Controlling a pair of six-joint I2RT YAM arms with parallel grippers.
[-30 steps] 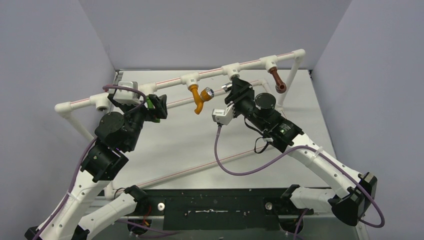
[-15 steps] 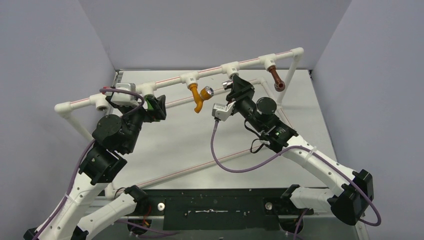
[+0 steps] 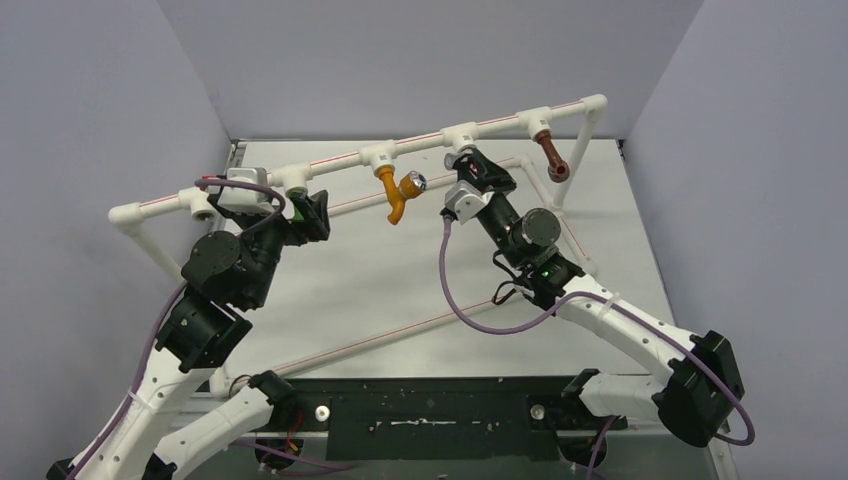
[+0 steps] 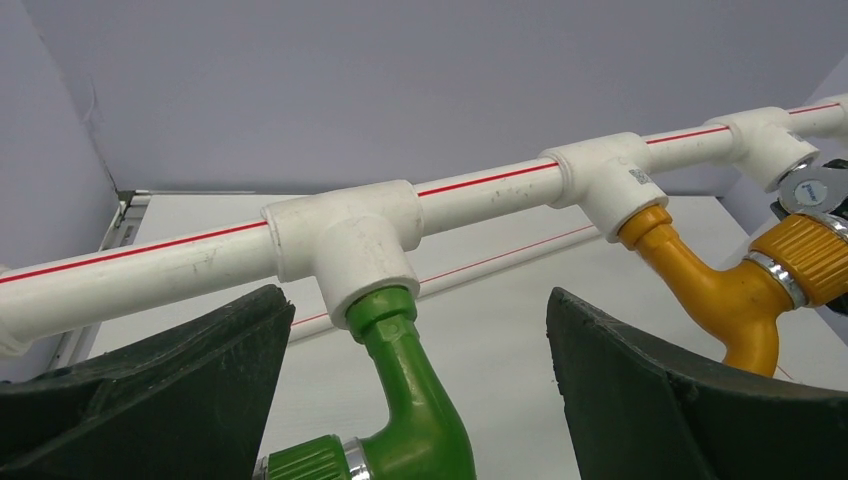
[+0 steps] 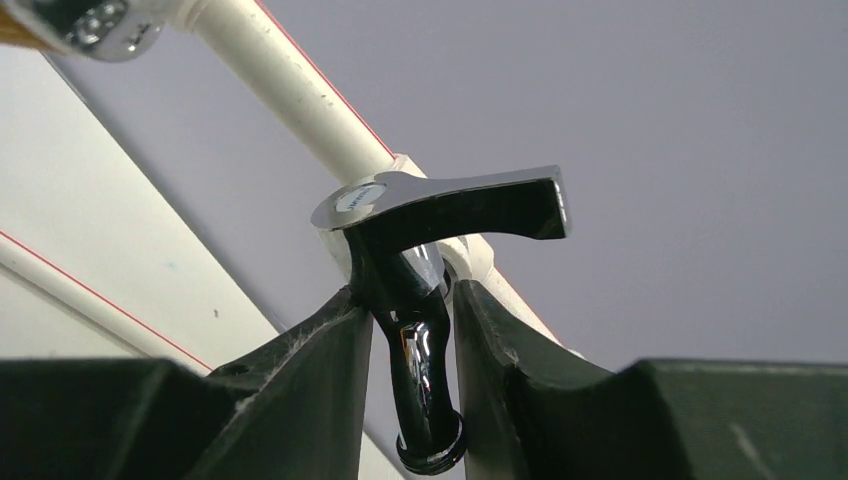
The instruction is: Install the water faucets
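Your right gripper [image 5: 410, 300] is closed narrow on the chrome faucet [image 5: 440, 205]. Both fingers press the sides of its body, the bent spout hangs down between them, and the flat handle lies crosswise above the fingertips. The faucet's top end meets a tee fitting [image 3: 462, 137] on the white pipe [image 3: 330, 163], right of centre along the far rail. How deep it sits in that fitting cannot be told. Your left gripper [image 4: 415, 400] stands wide, with one finger on either side of the green faucet [image 4: 400, 350] and clear of its neck. That faucet is seated in its own tee towards the left. The orange faucet [image 3: 397, 195] hangs from the next tee, and the brown faucet [image 3: 552, 158] from the rightmost one.
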